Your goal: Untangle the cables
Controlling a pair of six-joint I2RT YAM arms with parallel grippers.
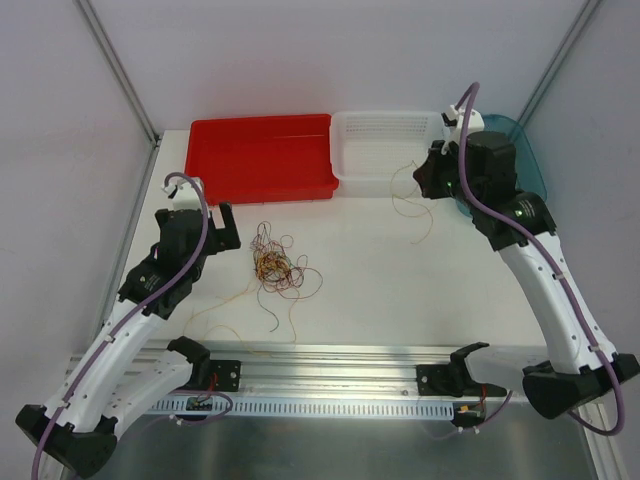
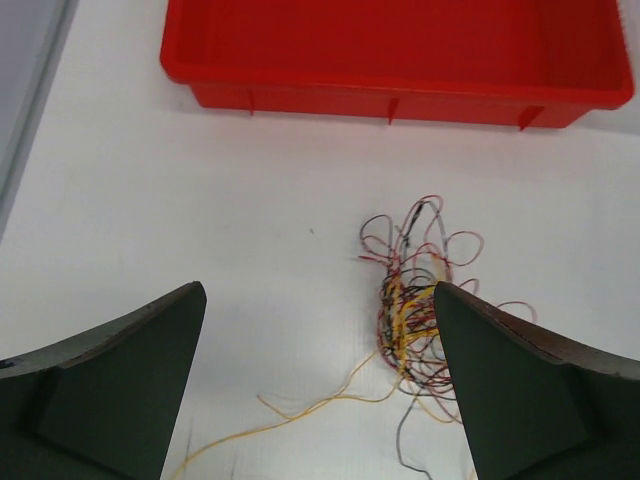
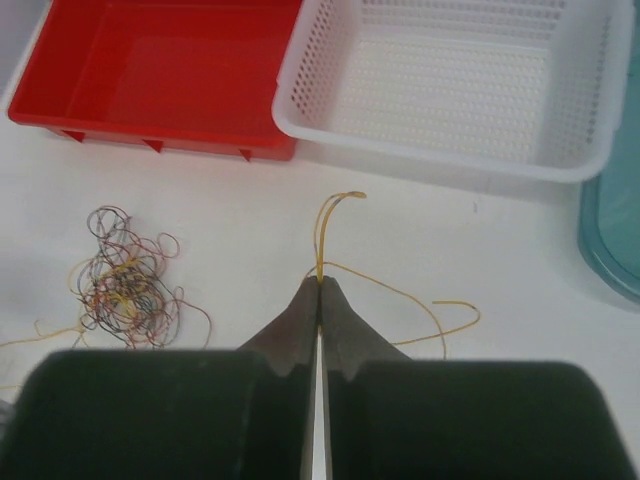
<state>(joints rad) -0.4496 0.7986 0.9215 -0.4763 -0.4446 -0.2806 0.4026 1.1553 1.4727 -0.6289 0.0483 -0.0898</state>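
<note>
Right wrist view: right gripper jaws pinched fully together on single yellow wire. Loop pokes past tips, tail curls right over table. Left gripper jaws spread wide, empty. Wire clump partly behind one finger, mid-table, near side of red bin.

Judgement: carry held wire clear, probably over white perforated basket, before release. Left should pinch clump edge, not centre, to avoid tightening knots.

Count: one clump, one separated wire, two bins, one basket, two grippers.
</note>
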